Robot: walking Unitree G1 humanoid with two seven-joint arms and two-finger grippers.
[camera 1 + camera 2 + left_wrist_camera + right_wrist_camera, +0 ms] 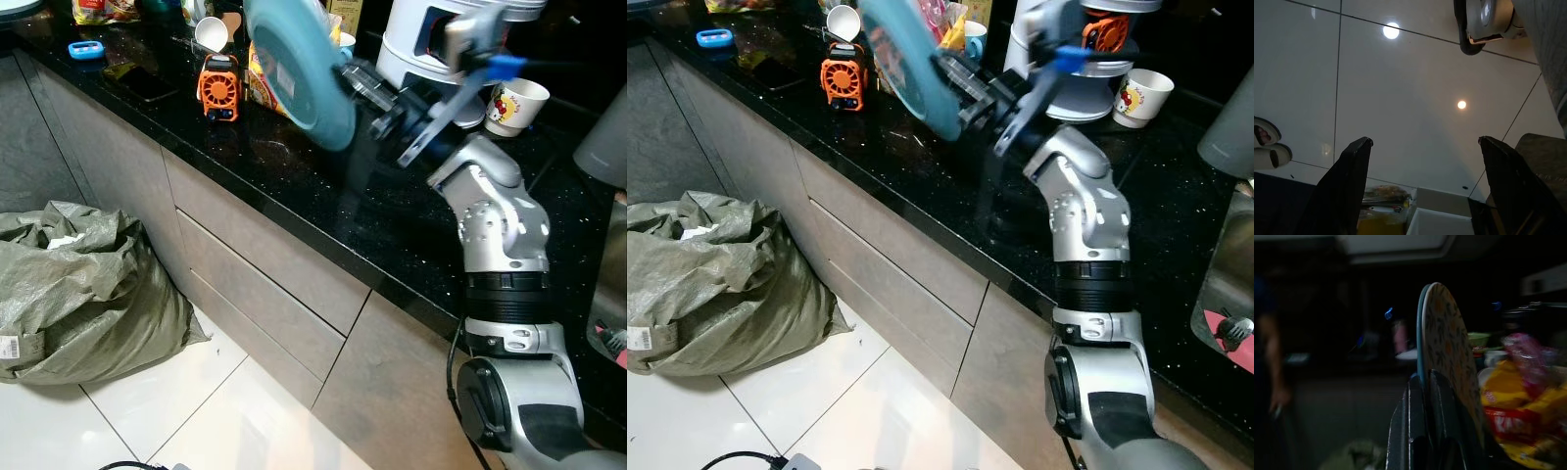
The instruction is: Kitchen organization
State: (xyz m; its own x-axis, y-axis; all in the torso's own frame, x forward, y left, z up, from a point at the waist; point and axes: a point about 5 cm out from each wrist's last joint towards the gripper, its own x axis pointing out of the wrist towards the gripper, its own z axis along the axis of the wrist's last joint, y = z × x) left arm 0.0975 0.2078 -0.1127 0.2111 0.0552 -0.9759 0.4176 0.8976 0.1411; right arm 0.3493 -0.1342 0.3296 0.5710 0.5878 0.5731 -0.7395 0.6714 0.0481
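Observation:
My right gripper (351,76) is shut on the rim of a blue plate (294,69), holding it on edge and tilted above the black counter (323,186). In the right wrist view the plate (1447,347) stands upright between the fingers (1422,426), and its patterned face shows. My left gripper (1422,147) hangs open over the white floor tiles (1400,88) with nothing between its fingers.
On the counter stand an orange device (219,88), yellow snack bags (263,83), a white cup (212,33), a cartoon mug (513,106) and a white tiered container. A green sack (78,294) lies on the floor by the drawers (265,294). A sink (1227,294) is at right.

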